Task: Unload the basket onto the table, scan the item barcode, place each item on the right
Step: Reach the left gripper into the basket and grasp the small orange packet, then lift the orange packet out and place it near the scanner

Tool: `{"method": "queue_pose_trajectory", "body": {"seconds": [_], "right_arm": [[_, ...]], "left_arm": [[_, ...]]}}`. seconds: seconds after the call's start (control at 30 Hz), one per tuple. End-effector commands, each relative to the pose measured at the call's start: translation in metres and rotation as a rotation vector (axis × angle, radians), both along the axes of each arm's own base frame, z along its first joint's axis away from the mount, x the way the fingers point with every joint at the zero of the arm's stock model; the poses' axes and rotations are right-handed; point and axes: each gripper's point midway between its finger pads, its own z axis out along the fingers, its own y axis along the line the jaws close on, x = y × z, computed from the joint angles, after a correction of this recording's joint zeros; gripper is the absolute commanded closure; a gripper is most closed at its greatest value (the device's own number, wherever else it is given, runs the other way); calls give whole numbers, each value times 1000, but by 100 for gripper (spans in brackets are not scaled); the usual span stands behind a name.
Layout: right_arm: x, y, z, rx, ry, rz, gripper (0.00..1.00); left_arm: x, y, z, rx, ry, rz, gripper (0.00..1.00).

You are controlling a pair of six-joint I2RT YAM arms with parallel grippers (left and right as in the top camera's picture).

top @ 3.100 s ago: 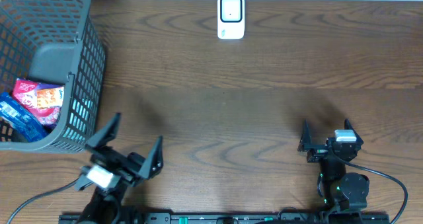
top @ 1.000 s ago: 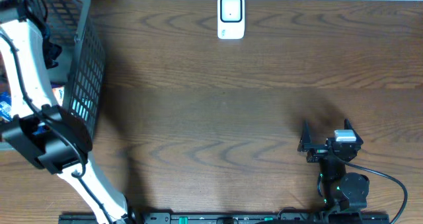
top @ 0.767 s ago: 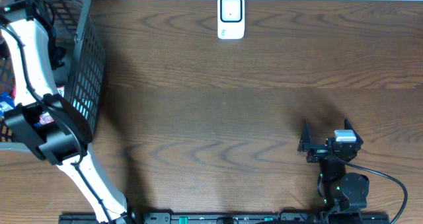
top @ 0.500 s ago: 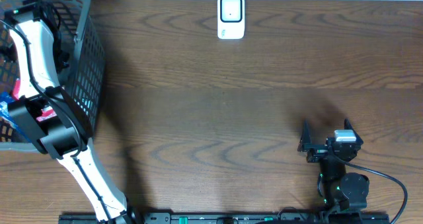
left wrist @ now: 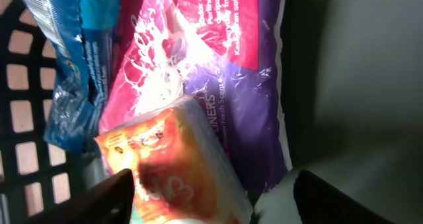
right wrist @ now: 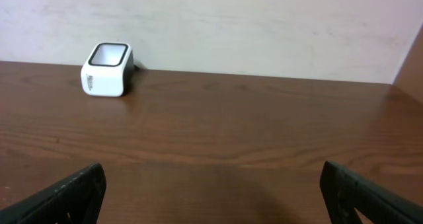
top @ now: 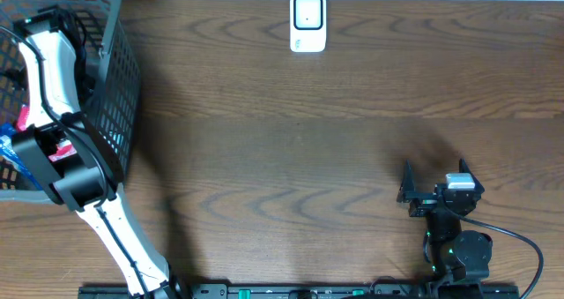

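Left gripper now down in basket, jaws spread astride orange packet; R gripper spread, idle; grab, scan pending.

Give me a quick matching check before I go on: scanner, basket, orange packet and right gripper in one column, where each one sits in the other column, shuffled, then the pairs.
1 scanner
2 basket
3 orange packet
4 right gripper

A lying on a purple pack
B near edge of the table, right side, jaws open
C far edge of the table, middle
D left end of the table

Pairs: 1-C, 2-D, 3-A, 4-B
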Motion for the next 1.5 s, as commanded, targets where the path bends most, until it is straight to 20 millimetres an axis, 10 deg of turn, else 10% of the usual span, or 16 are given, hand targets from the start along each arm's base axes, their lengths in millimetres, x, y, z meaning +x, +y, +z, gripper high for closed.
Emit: {"method": "queue_pose_trajectory", "body": {"seconds": [0.0,0.2,0.5,0.83,1.13,1.3,1.47], "right_arm": [[0,-1,0,-8,-1,-5,1],[0,-1,0,-8,-1,-5,1],[0,-1,0,-8,-1,-5,1],[0,-1,0,-8,-1,-5,1],[0,-1,0,-8,-1,-5,1],[0,-1,0,-8,-1,-6,1],[0,-1,0,-8,-1,-5,1]], "left_arm": [[-7,-1,-12,-7,44,5,33],[-16,-4,-28,-23,84,4,35],[-23,-7,-24,-42,118,-49,92],[-21,-15,107,48,-233,-53,93],[-35,-133,241,-238,-763,-293,92],[-27,-239,295,-250,-871,-890,93],[-31,-357,299,-262,-825,-1452,93]]}}
